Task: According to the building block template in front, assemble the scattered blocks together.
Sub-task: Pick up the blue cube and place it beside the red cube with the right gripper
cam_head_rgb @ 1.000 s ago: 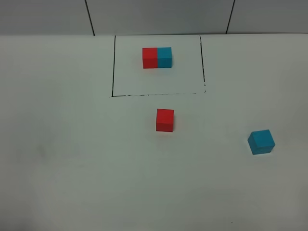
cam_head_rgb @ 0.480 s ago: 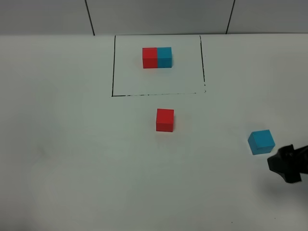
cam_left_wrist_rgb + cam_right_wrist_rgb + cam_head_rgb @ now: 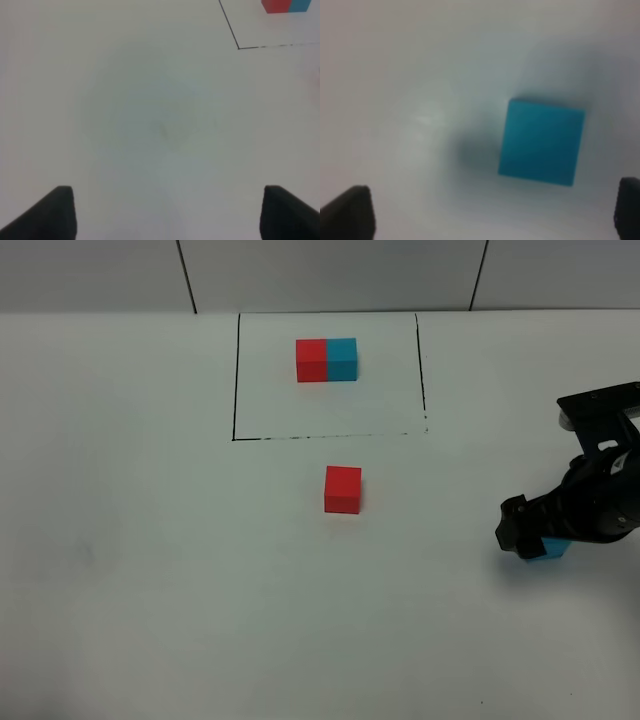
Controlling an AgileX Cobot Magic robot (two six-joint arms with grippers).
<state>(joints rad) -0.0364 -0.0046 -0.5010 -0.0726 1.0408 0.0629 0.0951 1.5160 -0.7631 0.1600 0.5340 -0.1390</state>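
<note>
The blue cube [image 3: 541, 142] is seen on the table [image 3: 150, 540], well apart from the red cube [image 3: 342, 489] and to its right. It is overhung by the right gripper [image 3: 487, 212], whose jaws are spread wide and touch nothing. The template [image 3: 326, 360] is framed beyond. The left gripper [image 3: 167, 212] is likewise spread, empty.

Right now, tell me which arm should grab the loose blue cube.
Right. The right pincer, open, hangs directly over the blue cube; the left pincer has only the distant template in view.
</note>
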